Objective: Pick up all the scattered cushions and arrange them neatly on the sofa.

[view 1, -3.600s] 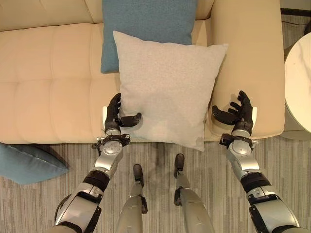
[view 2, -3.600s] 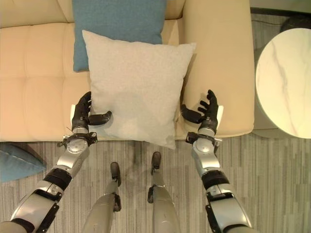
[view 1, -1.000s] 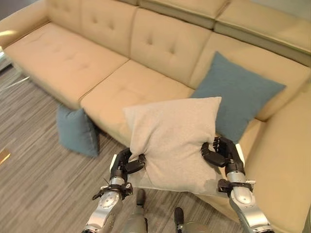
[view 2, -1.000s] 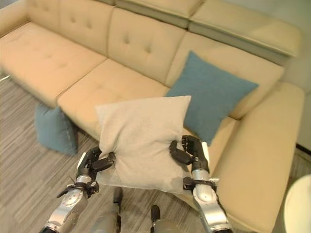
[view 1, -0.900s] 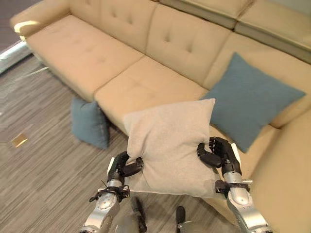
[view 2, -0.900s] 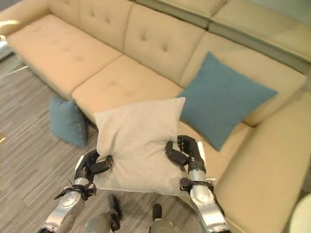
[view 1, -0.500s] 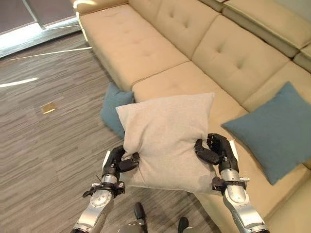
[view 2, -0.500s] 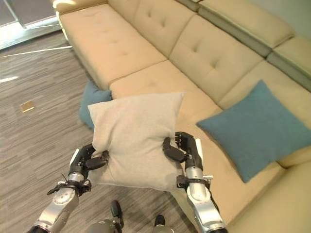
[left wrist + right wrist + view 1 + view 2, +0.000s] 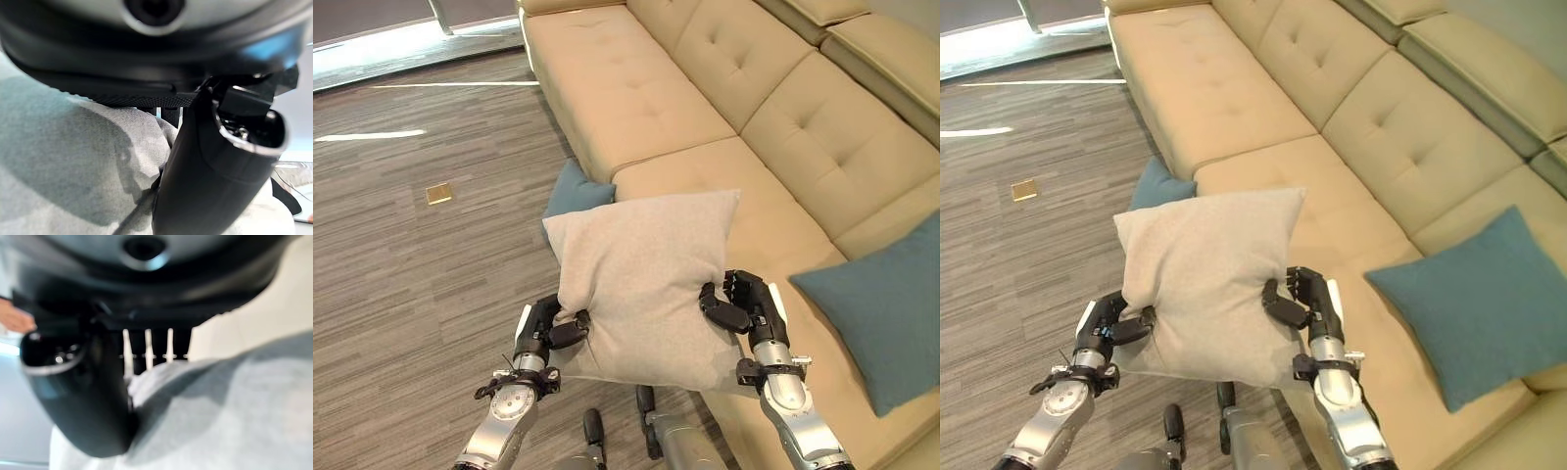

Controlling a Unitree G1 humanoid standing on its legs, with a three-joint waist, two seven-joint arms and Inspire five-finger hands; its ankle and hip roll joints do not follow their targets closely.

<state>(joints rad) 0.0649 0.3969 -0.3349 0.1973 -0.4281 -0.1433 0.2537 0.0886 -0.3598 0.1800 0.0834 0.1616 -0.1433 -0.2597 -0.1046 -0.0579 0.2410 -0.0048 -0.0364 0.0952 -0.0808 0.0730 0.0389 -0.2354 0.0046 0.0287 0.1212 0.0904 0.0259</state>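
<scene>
Left eye view: beige sofa (image 9: 705, 108); grey striped floor (image 9: 401, 255).

A long cream-beige leather sofa (image 9: 724, 108) with button-tufted seat and back cushions runs diagonally from the far end down toward the near right corner. It stands on a grey-brown floor of striped wood-grain planks (image 9: 411, 255), in which a small square brass floor plate (image 9: 438, 194) is set. Bright light falls across the floor along the far edge, leaving pale streaks on the planks.
</scene>
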